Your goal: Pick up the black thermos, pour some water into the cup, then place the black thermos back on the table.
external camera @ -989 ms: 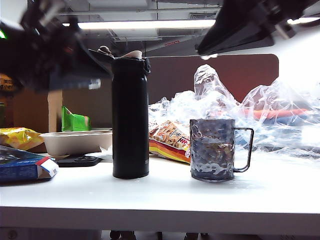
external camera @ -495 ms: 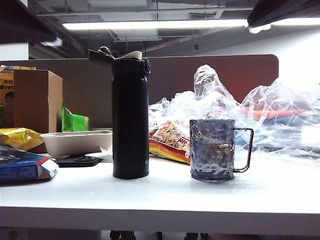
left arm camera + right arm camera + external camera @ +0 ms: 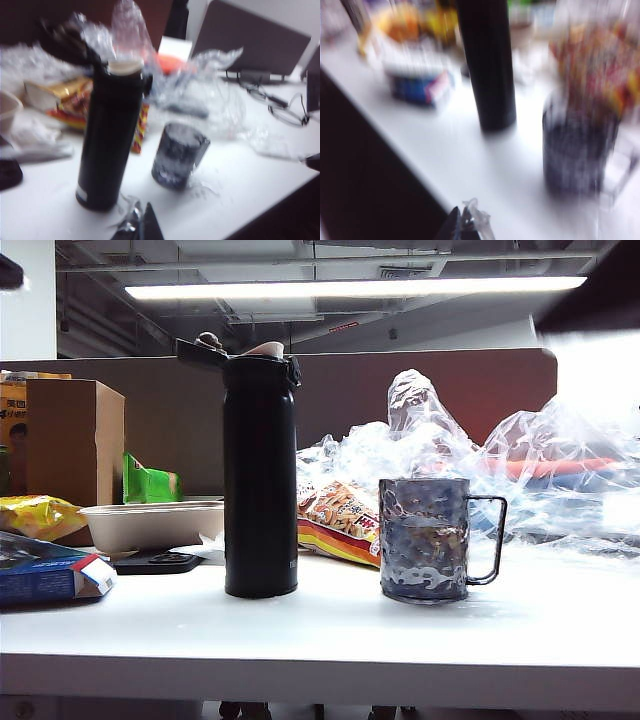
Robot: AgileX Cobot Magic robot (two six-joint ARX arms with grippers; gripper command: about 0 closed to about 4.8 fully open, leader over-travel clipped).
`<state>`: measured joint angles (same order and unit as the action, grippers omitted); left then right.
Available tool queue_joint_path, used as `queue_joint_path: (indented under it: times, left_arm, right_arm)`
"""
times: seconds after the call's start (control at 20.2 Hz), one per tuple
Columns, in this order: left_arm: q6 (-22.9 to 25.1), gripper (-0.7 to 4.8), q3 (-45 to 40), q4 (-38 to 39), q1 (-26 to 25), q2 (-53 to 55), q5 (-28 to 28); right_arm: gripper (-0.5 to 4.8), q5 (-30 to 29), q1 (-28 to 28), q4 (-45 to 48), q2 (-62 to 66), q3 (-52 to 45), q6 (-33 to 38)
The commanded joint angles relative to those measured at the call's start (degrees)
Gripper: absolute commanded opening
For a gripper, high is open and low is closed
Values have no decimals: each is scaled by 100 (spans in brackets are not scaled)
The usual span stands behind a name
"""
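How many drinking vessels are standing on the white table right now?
2: the tall matte-black thermos with its flip lid open, left of centre, and the dark dimpled mug to its right, apart from it. The crumpled clear plastic behind may hide more.

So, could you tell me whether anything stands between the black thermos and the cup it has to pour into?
Nothing visible does. The black thermos stands upright on the table, lid flipped open, with bare tabletop between it and the cup. The snack bag lies behind that gap.
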<state>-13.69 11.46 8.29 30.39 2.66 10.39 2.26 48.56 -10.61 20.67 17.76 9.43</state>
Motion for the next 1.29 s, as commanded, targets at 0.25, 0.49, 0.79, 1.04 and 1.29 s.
queue_joint_path:
  times: [0.25,0.49,0.79,1.04,1.29]
  left_arm:
    - [-7,-6,-713,66,-9,-184,-136]
    - [20,-6,-1097,116,-9,-179,-319]
    - [-7,-5,-1097,149,-9,-181,-398]
    - [-7,-5,-1097,149,-11,-181,-396]
    - [-9,-5,-1093,146,-125,-216,-284]
  right_arm:
    - [-5,-249,79,1115,-424,-1176,286]
    - [-5,-866,111,1517,-422,-1731,533]
    - [0,-682,111,885,-422,-1757,210]
    - [14,-706,116,772,-424,-1757,251]
    - [14,-739,4,697,-763,-1757,256]
